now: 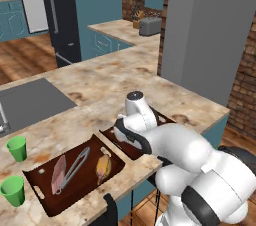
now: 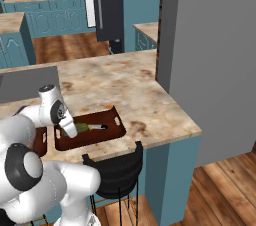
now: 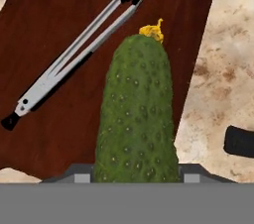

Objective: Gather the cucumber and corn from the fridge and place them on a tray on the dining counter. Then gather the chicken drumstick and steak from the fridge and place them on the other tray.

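I am holding the dark green, bumpy cucumber (image 3: 137,114) by its near end in my partly closed gripper (image 3: 136,176), just above the dark brown tray (image 3: 59,29) beside the silver tongs (image 3: 74,52); it is looking stiff, light, slightly slippery.

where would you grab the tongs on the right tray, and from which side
Grip the tongs across the two silver arms near mid-length, coming straight down from above. They lie flat on the tray, long and thin, so fingers should close across the narrow width, not along it. The cucumber lies close beside the black tip end, so the middle or the hinge end probably gives more room.
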Tool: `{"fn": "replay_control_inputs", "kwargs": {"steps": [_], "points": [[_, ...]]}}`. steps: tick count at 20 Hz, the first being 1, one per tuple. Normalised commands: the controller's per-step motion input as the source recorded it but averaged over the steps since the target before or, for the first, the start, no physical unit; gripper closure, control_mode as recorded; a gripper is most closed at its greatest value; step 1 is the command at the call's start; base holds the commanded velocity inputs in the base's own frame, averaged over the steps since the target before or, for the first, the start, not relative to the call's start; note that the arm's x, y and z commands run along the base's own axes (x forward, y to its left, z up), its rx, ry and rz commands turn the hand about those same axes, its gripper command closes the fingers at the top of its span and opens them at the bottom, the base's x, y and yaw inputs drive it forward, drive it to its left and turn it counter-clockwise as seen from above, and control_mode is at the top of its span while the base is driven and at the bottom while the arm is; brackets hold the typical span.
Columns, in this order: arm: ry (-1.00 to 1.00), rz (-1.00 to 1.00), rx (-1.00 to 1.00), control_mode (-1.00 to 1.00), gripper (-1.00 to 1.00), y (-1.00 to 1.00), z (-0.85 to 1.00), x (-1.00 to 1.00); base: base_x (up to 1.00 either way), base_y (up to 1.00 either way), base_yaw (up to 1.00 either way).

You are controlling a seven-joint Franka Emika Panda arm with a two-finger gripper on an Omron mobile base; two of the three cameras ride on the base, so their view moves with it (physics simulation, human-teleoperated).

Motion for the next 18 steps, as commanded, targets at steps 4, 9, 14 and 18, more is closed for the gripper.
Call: {"fn": "replay_control_inputs", "kwargs": {"steps": [4, 9, 14, 18], "points": [[0.14, -0.12, 0.0, -1.0, 1.0, 0.12, -0.37, 0.25, 0.0, 0.0, 0.0], [0.1, -0.05, 0.01, -1.0, 1.0, 0.0, -0.35, 0.22, 0.0, 0.0, 0.0], [0.06, -0.02, 0.0, -1.0, 1.0, 0.0, -0.33, 0.04, 0.0, 0.0, 0.0], [0.01, 0.0, 0.01, -1.0, -1.0, -0.03, -0.04, -0.04, 0.0, 0.0, 0.0]]}}
